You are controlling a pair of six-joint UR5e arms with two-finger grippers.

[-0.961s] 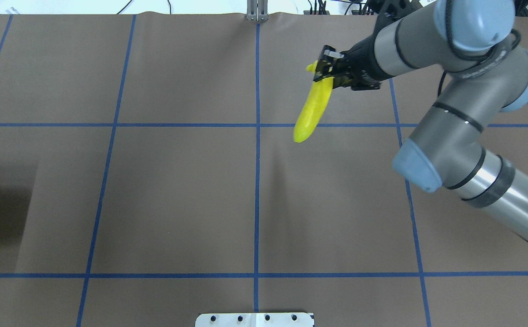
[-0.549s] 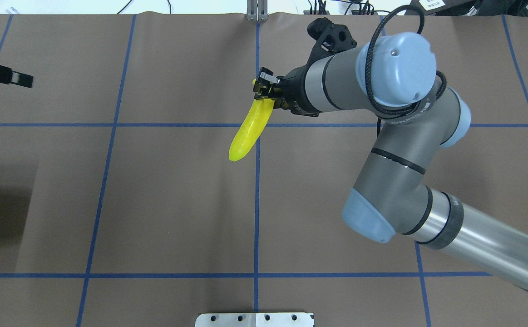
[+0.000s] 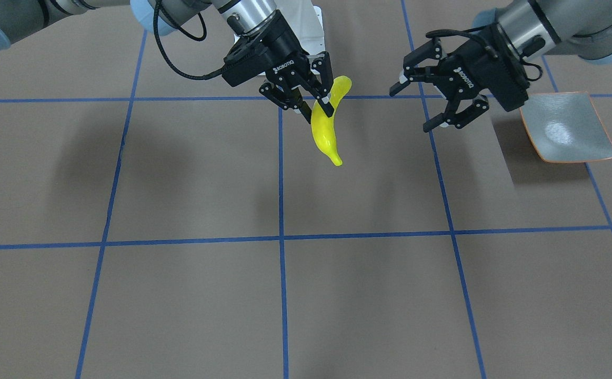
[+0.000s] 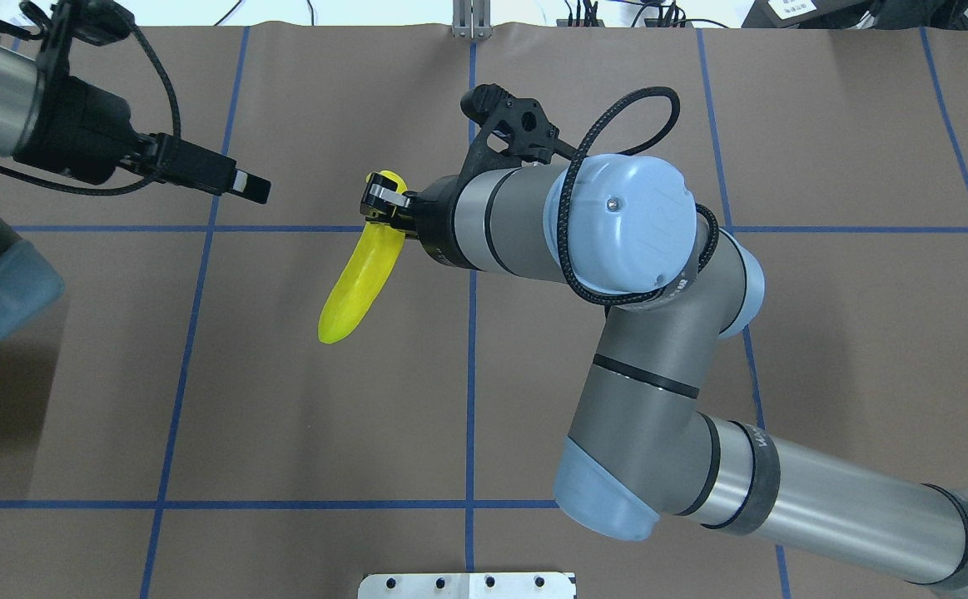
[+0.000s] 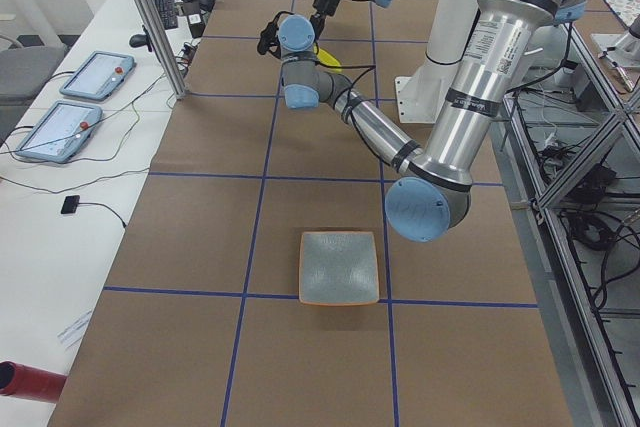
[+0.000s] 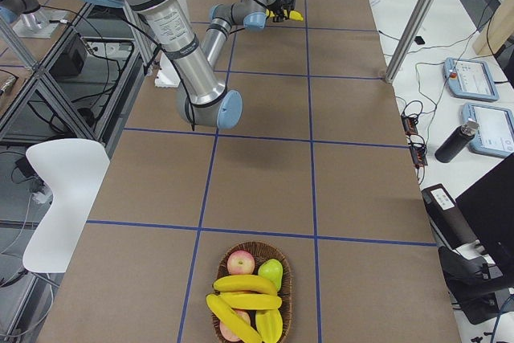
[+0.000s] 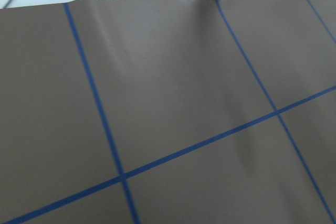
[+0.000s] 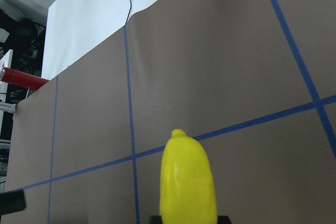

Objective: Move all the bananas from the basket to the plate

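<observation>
**Banana aloft at mid-table**

The right gripper (image 3: 317, 110) clamps one end of a yellow banana (image 3: 325, 131), which hangs above the table (image 3: 179, 184). Nearby, the left gripper (image 3: 410, 109) hovers with its jaws spread wide, holding nothing. The plate (image 3: 569, 131) sits off to the side. More bananas (image 6: 245, 284) lie in the basket (image 6: 287, 279).

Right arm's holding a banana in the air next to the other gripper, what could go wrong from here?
1. The right gripper pinches the banana near one end only, its body hanging free; it might swing or slip out.
2. The left gripper is open close by; in a handover the two could collide.
3. The plate is off to the side, so a dropped banana would likely hit the table.
</observation>
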